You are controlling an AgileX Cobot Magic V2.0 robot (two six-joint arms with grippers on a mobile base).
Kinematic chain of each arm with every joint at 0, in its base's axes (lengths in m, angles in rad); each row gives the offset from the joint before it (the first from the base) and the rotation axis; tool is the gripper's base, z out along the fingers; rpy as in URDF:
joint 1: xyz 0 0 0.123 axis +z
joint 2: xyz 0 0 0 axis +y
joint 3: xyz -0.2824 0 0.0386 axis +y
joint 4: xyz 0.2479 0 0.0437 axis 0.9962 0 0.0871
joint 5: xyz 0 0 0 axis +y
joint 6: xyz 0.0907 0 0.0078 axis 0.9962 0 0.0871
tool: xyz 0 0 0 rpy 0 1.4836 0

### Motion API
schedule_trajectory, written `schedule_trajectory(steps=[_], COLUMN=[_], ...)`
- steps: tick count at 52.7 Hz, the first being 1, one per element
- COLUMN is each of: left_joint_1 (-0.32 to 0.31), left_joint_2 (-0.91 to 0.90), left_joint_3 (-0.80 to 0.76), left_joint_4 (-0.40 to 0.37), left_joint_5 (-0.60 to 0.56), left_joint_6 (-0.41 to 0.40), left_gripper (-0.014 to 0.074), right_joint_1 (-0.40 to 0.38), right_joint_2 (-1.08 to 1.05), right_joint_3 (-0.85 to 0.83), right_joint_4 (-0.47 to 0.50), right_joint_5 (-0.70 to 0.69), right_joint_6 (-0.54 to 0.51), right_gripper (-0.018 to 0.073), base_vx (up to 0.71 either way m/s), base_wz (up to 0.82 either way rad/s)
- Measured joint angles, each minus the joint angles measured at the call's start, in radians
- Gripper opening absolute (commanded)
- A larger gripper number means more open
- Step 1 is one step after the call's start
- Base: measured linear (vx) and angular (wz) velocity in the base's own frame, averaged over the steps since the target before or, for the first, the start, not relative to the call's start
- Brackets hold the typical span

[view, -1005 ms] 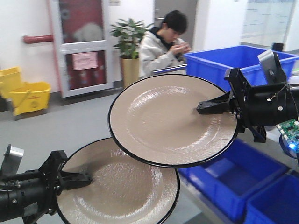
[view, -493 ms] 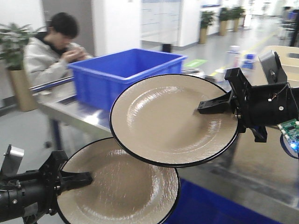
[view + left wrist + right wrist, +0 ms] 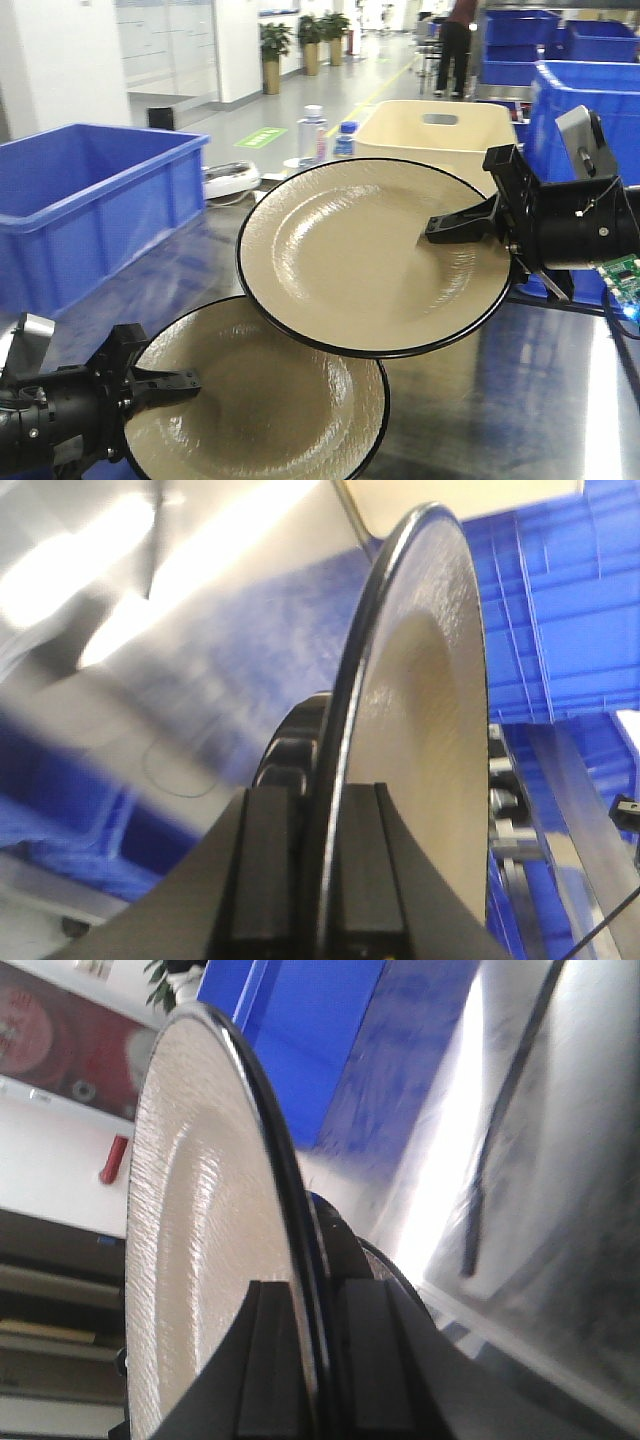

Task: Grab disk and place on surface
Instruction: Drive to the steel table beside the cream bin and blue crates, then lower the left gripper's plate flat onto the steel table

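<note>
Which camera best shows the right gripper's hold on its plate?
Right wrist: plate rim sits edge-on between the right gripper's fingers. Front shows the plate's face, one finger on top. Left wrist shows only the other plate.

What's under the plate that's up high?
The lower plate, held by the left gripper, is partly beneath the upper plate. Its top edge is covered, and so is some of the shiny tabletop.

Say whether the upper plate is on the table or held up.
Held up: the right hand grips the upper plate by its rim, above the table.
</note>
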Motion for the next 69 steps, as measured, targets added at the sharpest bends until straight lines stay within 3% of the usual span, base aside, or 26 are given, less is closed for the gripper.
schedule_trajectory(steps=[69], left_joint_1=[-0.001], left_joint_2=[0.000], left_joint_3=[0.000], left_joint_4=[0.000], left_joint_5=[0.000], left_joint_6=[0.000], left_gripper=[0.0001], right_joint_1=[0.000], right_joint_2=[0.000], right_joint_3=[0.000], right_joint_4=[-0.001], right_joint_5=[-0.005], right_joint_6=[0.000], right_gripper=[-0.0008], base_vx=[0.18], base_wz=[-0.27])
